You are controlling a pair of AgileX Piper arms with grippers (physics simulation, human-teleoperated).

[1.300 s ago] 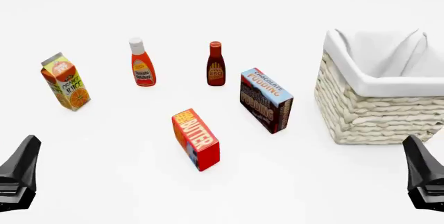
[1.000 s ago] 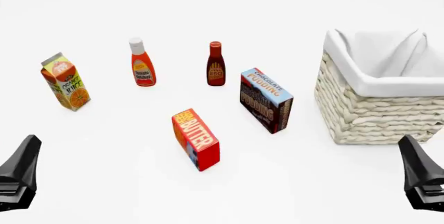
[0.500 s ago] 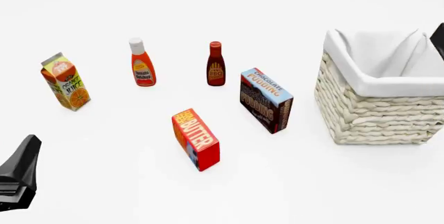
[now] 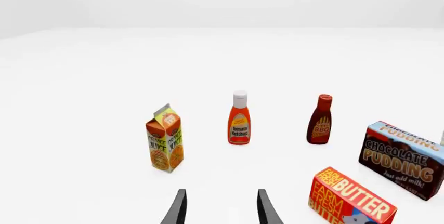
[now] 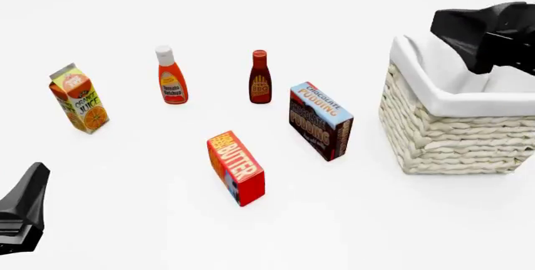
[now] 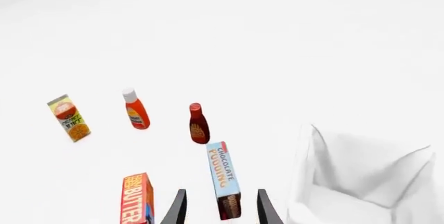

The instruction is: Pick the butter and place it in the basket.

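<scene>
Widest of all, a plain white table (image 5: 351, 232), carrying everything. At its right side, a large cream woven-rope basket (image 5: 443, 141) with a white cloth lining folded over the rim, nothing visible inside except the cloth. Above the basket's far right part, the black right gripper (image 5: 480, 35), raised high over the rim; in the right wrist view its two dark fingers (image 6: 177, 211) well apart, nothing between them, pointing down toward the boxes and the basket's near corner. At the lower left edge of the front view, the black left gripper (image 5: 24, 210), low and close to the table, far from all the groceries; in the left wrist view its fingers (image 4: 179, 209) also apart and holding nothing. Near the table's middle, a brown-and-blue chocolate pudding box (image 5: 320, 121), standing on its edge, between the basket and the small red-orange rectangular butter box (image 5: 235, 167). The butter lying on the table in front of the pudding box and to its left, apart from it, well apart from the basket and from both grippers, pale "BUTTER" lettering facing up. At the far left, an orange juice carton (image 5: 79, 98), upright. Behind, a red ketchup bottle with white cap (image 5: 171, 76) and just to its right, apart, a dark red BBQ sauce bottle (image 5: 260, 77), both upright.
</scene>
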